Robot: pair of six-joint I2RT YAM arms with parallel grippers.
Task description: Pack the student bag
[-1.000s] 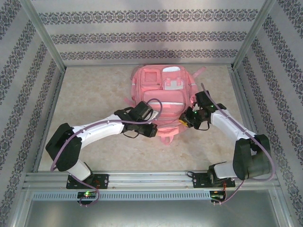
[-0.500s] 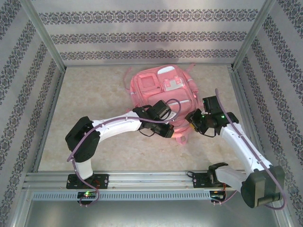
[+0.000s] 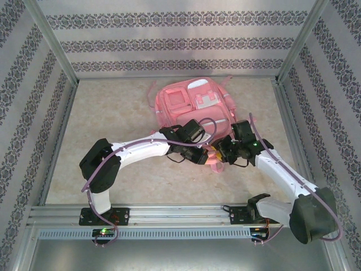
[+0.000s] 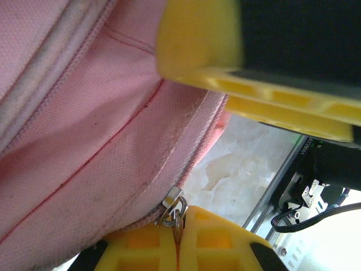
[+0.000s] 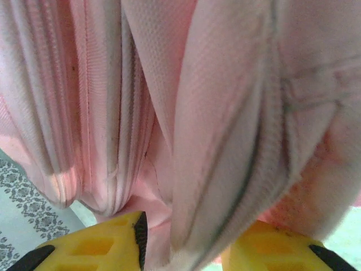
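The student bag [image 3: 192,101], a big pink backpack, lies flat on the table at the back centre. My left gripper [image 3: 207,157] is at its near edge, and its yellow fingers [image 4: 141,248] are shut on the bag's metal zipper pull [image 4: 176,206]. My right gripper [image 3: 221,151] is just right of it at the same edge. In the right wrist view this gripper [image 5: 183,243] stands open, with a thick fold of pink fabric and a pale strip [image 5: 225,169] between its fingers. One right finger [image 4: 225,51] hangs above the bag's seam [image 4: 84,141].
Aluminium rails run along the near edge [image 3: 180,214] and the right side [image 3: 290,124] of the marbled table top [image 3: 113,113]. Patterned walls close the cell on three sides. Both arms cross the table in front of the bag.
The bag has slid right and turned slightly with the left gripper, which kept hold of the zipper pull. The right gripper widened, swung out to the right, then came back onto the bag's edge.
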